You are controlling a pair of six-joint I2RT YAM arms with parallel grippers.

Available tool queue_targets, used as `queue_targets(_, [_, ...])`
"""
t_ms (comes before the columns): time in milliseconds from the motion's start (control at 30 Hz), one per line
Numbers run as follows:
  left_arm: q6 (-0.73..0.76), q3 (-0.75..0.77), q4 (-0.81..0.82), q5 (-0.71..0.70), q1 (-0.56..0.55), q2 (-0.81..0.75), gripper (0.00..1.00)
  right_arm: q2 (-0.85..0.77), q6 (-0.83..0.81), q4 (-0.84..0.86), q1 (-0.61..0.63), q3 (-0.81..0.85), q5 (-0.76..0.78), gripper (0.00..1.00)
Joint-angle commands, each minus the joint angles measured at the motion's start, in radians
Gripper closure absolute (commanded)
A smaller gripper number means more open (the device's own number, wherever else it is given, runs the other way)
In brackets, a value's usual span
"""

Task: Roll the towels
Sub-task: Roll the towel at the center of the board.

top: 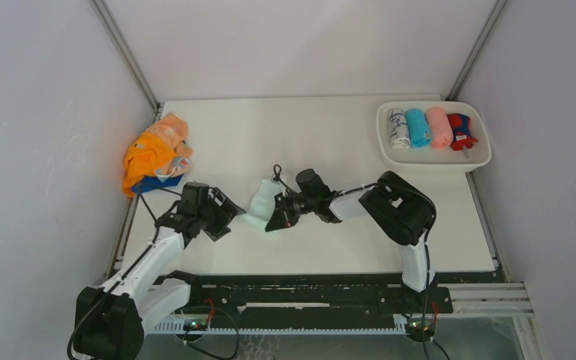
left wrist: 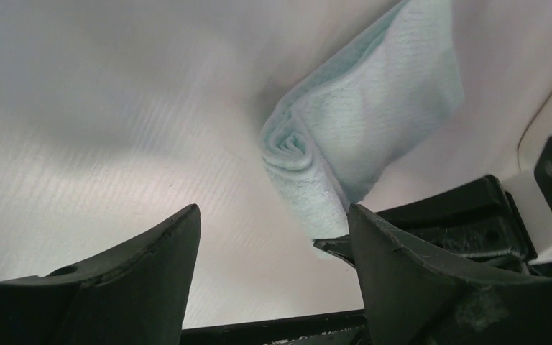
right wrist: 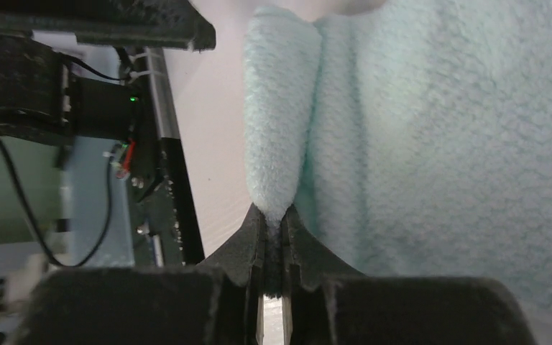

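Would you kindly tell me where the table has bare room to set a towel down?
Bare table: the far middle, between the towel pile and the tray; also the near right, beyond the right arm. Crowded: the centre, where the left arm joins it at the mint towel.

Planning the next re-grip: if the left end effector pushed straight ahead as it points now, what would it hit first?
The left end effector would likely meet the mint towel, its rolled end just ahead; depth is unclear.
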Motion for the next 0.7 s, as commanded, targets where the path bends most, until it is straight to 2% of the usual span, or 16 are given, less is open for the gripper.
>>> queue_targets(0, [-0.045,-0.064,0.088,0.044,0.004,-0.027,0.2,0.104,0.316,0.286,-0.053,-0.013,-0.21,1.0])
queue_targets(67, [-0.057,-0.076,0.113,0.062,0.004,-0.026,0.2,0.147,0.381,0.326,-0.069,-0.01,-0.226,1.0])
queue_targets(300, [-0.097,-0.12,0.187,0.086,-0.002,0.003,0.24,0.219,0.439,0.266,-0.094,0.026,-0.24,1.0])
queue_targets(533, [-0.129,-0.155,0.271,0.085,-0.015,0.046,0.33,0.267,0.444,0.125,-0.103,0.08,-0.23,1.0])
queue_targets(667, [-0.135,-0.156,0.289,0.065,-0.03,0.064,0.35,0.286,0.456,0.081,-0.106,0.102,-0.226,1.0])
